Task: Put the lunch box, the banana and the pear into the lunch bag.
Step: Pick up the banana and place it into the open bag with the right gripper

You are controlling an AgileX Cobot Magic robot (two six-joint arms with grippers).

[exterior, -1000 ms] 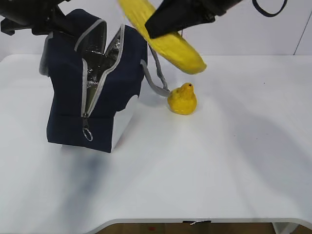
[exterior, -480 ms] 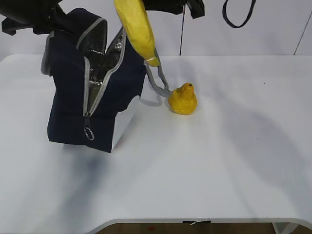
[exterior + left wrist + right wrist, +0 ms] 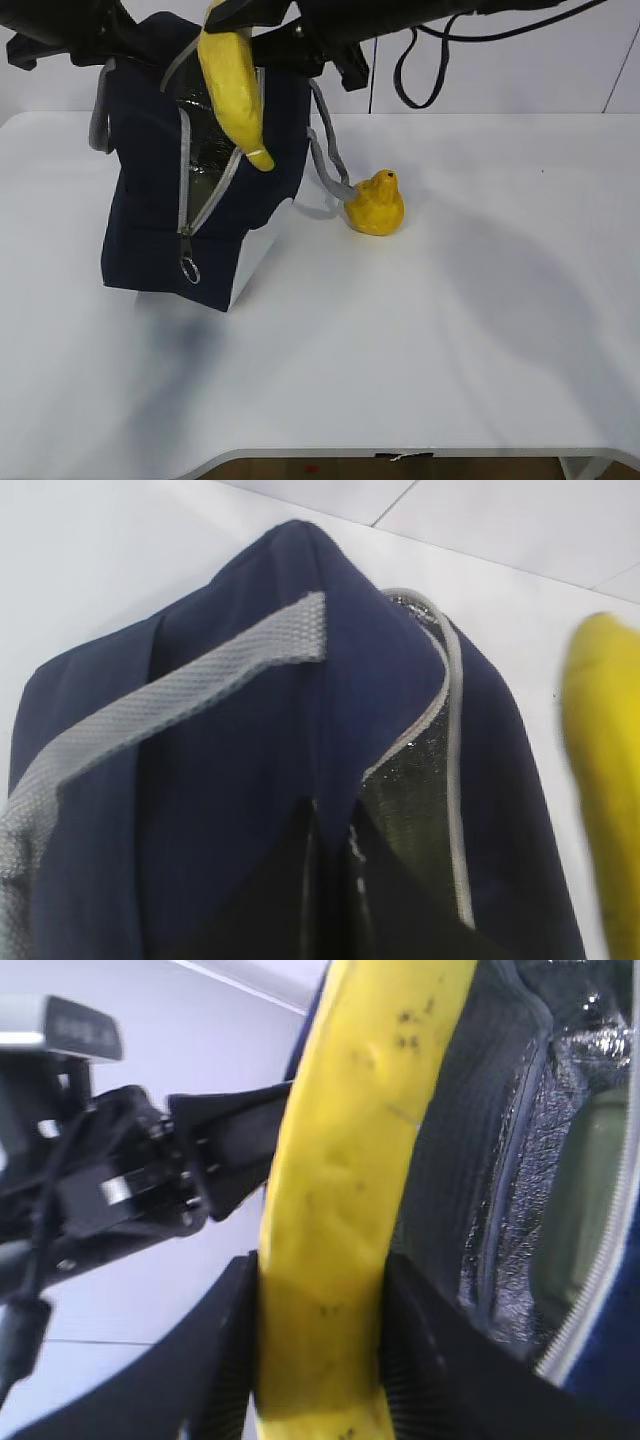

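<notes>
1. Left gripper [image 3: 335, 880] is clamped on the back edge of the lunch bag [image 3: 150, 230], dark fingers pinching the navy fabric beside the foil-lined mouth; judging by that, it is holding the bag open.
2. Lunch bag stands upright at table [image 3: 450, 350] left, zipper parted, ring pull hanging low at front. A pale green shape inside in the right wrist view looks like the lunch box [image 3: 590, 1210].
3. Banana [image 3: 235, 85] hangs nearly vertical, long axis pointing down, lower tip in front of the bag's open slit. Bright yellow, few dark specks.
4. Right gripper [image 3: 320, 1330] is closed around the banana's upper part, reaching across from the right. Next move likely needs the tip steered into the opening.
5. Pear [image 3: 375, 203] sits on table just right of the bag, touching the grey handle [image 3: 325, 150], untouched.
</notes>
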